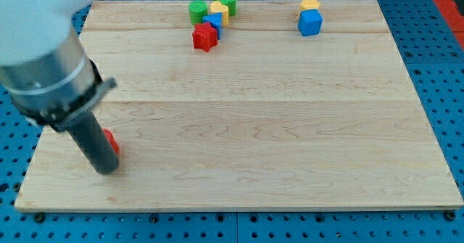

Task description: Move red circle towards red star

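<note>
The red circle (112, 141) lies near the board's lower left, mostly hidden behind my rod; only its right edge shows. My tip (106, 167) rests on the board just below and to the left of it, touching or nearly touching. The red star (205, 36) lies near the view's top, left of centre, far up and to the right of the red circle.
Around the red star are a green circle (197, 11), a blue block (213, 22), a yellow block (220, 11) and a green star (227, 0). At the top right a yellow block (310, 4) sits above a blue cube (309, 22). The wooden board (254, 127) lies on a blue pegboard.
</note>
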`<action>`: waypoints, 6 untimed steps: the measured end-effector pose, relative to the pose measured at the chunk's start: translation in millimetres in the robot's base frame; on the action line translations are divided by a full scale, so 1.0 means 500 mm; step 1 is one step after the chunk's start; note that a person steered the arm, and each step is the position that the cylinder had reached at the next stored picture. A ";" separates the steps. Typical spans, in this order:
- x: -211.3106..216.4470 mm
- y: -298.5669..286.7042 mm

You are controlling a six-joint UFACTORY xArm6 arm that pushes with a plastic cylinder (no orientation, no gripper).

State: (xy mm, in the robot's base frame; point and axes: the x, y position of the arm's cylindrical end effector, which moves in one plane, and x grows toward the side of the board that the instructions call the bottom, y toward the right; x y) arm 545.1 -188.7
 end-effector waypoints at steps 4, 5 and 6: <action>-0.134 -0.035; -0.210 0.062; -0.240 0.148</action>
State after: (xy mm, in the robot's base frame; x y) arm 425.1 -114.6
